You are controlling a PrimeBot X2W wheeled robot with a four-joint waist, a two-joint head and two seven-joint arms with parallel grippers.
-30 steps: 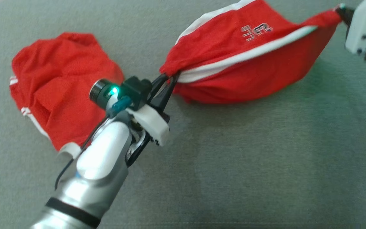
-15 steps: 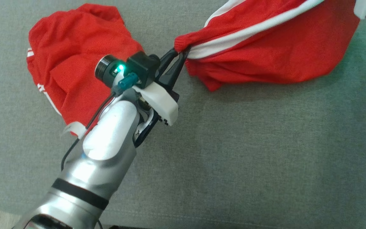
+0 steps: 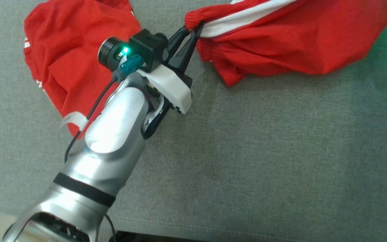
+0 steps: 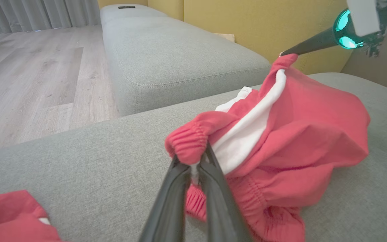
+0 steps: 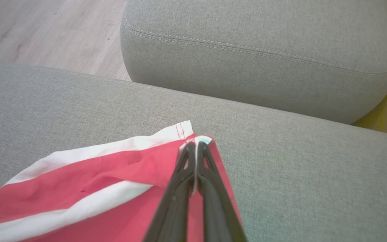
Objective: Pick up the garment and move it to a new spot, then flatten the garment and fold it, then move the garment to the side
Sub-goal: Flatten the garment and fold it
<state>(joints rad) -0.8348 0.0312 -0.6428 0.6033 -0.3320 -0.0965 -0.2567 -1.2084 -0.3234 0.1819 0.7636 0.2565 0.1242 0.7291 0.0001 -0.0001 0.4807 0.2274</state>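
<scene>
On the sofa [image 3: 247, 151] | left end effector [image 4: 197, 163], right end effector [image 5: 196, 145] pinching garment [image 3: 297, 50] | garment top cropped overhead

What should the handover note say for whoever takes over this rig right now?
Left gripper: shut on the red garment, at its elastic waistband.
Right gripper: shut on its white-trimmed corner.
The garment hangs between the two, its lower folds sagging onto the grey cushion. A second red garment lies crumpled to the robot's left.
Done: pickup. Left: set down at the new spot, flatten, fold, move aside.
</scene>
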